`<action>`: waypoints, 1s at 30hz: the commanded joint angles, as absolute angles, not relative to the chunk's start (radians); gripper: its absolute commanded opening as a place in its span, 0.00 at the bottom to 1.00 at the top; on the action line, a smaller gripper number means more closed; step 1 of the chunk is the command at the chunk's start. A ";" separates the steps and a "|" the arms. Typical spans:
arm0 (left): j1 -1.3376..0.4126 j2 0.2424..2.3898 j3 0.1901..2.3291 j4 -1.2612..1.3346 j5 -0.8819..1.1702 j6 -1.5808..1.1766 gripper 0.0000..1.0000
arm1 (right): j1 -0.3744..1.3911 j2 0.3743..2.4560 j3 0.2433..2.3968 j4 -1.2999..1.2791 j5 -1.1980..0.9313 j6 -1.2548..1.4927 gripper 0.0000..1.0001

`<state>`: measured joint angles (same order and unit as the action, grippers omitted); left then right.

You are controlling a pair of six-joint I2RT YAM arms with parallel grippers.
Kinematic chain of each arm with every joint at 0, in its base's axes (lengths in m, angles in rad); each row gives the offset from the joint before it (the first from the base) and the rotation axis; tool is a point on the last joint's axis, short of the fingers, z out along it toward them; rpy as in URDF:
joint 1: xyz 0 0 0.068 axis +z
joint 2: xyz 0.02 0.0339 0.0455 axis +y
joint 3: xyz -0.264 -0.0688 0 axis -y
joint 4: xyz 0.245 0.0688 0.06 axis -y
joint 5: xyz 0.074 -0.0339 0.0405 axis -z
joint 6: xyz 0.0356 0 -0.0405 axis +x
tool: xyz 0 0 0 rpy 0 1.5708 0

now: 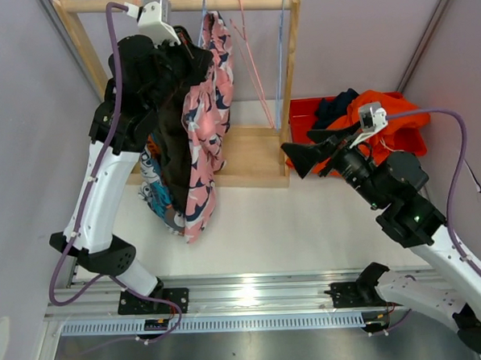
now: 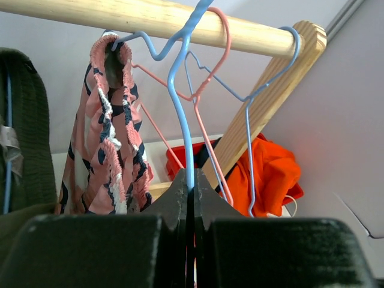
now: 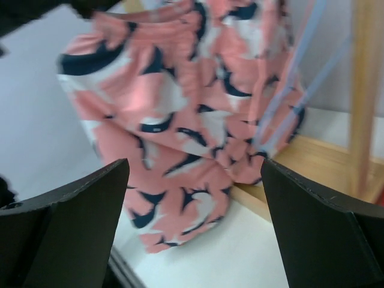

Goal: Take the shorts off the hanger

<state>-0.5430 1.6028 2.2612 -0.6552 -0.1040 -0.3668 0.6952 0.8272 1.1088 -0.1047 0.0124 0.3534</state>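
A: Left gripper [image 2: 191, 183]?
B: Up at the wooden rail [image 2: 168, 21], 11 o'clock in the top view. Jaws pinched flat on the wire of a blue hanger [image 2: 179, 108]. No cloth in them.
A: Right gripper [image 3: 193, 169]?
B: Jaws spread wide, holding nothing. It points at the pink patterned shorts [image 3: 180, 120] from their 3 o'clock.
A: How do the shorts sit?
B: They hang from the rail, waistband bunched at the top on what looks like that same blue wire. The hem hangs free near the rack base [image 1: 251, 151]. Olive shorts [image 2: 30, 120] hang just beside, at their 9 o'clock. Cartoon-print shorts [image 1: 154, 192] are lower, at 8 o'clock. Orange shorts [image 1: 407, 127] and navy shorts [image 1: 337, 106] lie in the red bin [image 1: 300, 116], at 2 o'clock.
A: Handling?
B: Light and limp, with a gathered elastic waist. Likely to fold and stretch rather than slide, and may snag on the wire bend. Best hold, by my judgement: a thick fold of the leg, mid-cloth, then draw down and away with the hanger steadied.
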 commanded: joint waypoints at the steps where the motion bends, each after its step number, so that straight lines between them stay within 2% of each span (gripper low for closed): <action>1: -0.548 1.565 2.278 -0.598 -0.066 -0.394 0.00 | 0.863 0.873 1.155 -0.040 0.135 0.299 0.99; 7: -0.549 1.525 2.198 -0.594 -0.094 -0.413 0.00 | 1.145 1.135 1.297 0.026 0.334 0.192 0.99; 13: -0.549 1.502 2.184 -0.609 -0.112 -0.407 0.00 | 1.195 1.371 1.456 0.072 0.359 0.195 0.99; 19: -0.542 1.457 2.154 -0.615 -0.109 -0.403 0.00 | 1.206 1.495 1.517 0.115 0.388 0.195 0.99; 21: -0.537 1.433 2.138 -0.612 -0.103 -0.413 0.00 | 1.210 1.514 1.516 0.123 0.412 0.193 0.96; 23: -0.528 1.421 2.114 -0.607 -0.086 -0.422 0.00 | 1.216 1.531 1.500 0.146 0.422 0.193 0.67; 24: -0.526 1.405 2.093 -0.604 -0.084 -0.428 0.00 | 1.221 1.535 1.496 0.152 0.425 0.192 0.46; 25: -0.525 1.398 2.085 -0.594 -0.081 -0.429 0.00 | 1.227 1.539 1.493 0.158 0.431 0.190 0.18; 27: -0.520 1.388 2.050 -0.584 -0.083 -0.430 0.00 | 1.262 1.540 1.480 0.166 0.468 0.178 0.00; 30: -0.503 1.382 2.025 -0.583 -0.069 -0.443 0.00 | 1.339 1.525 1.444 0.175 0.512 0.161 0.00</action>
